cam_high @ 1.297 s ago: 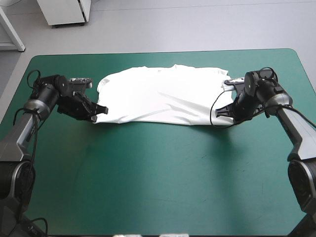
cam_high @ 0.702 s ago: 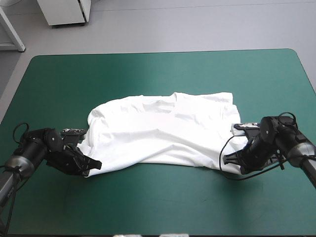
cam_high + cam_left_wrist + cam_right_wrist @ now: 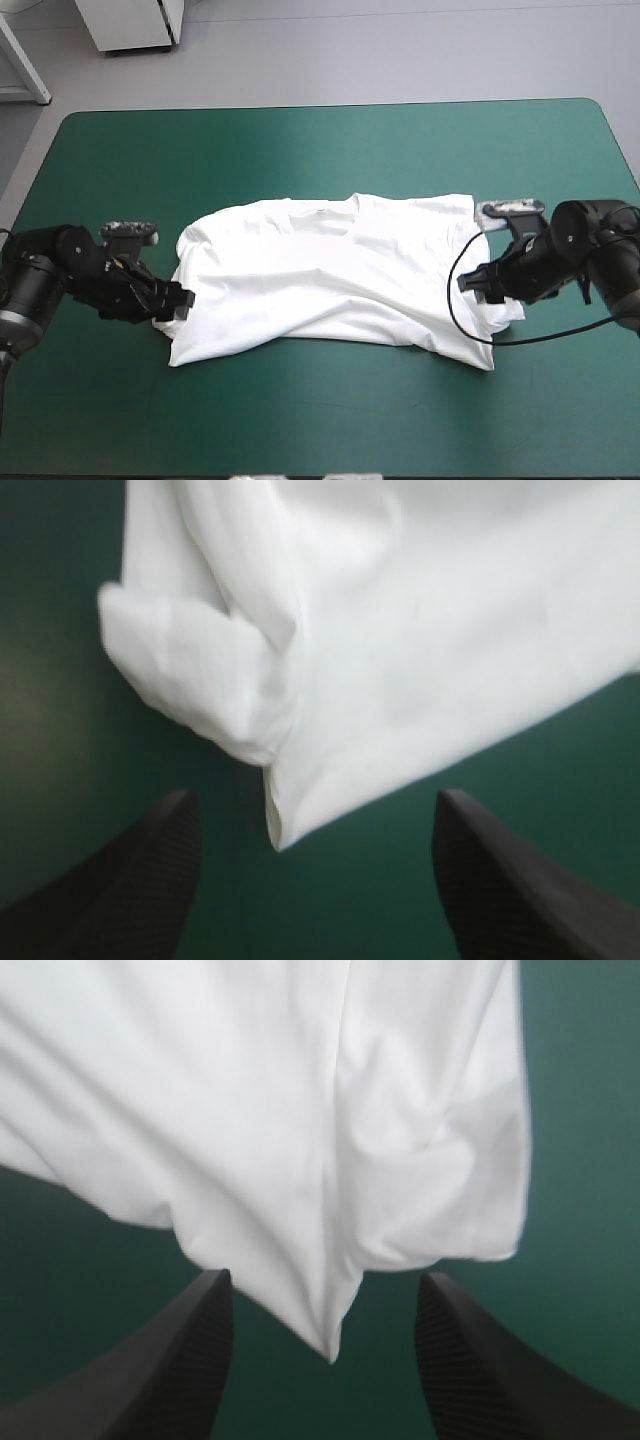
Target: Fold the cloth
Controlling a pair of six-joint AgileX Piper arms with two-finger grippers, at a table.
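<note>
T-shirt (image 3: 400, 630) corner below wide-apart fingers (image 3: 130, 890)

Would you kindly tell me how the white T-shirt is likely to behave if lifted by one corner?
Probably floppy: the T-shirt lies in soft wrinkles, its corners rumpled. Lifted, it would likely sag. It looks thin, so probably light, and a push may bunch it.

You have bare teal-green cover (image 3: 330, 420) along the whole near edge and across the far side. The T-shirt (image 3: 330, 280) fills the middle band, and the left gripper (image 3: 180, 299) and right gripper (image 3: 472, 284) block its two ends, jaws apart.
</note>
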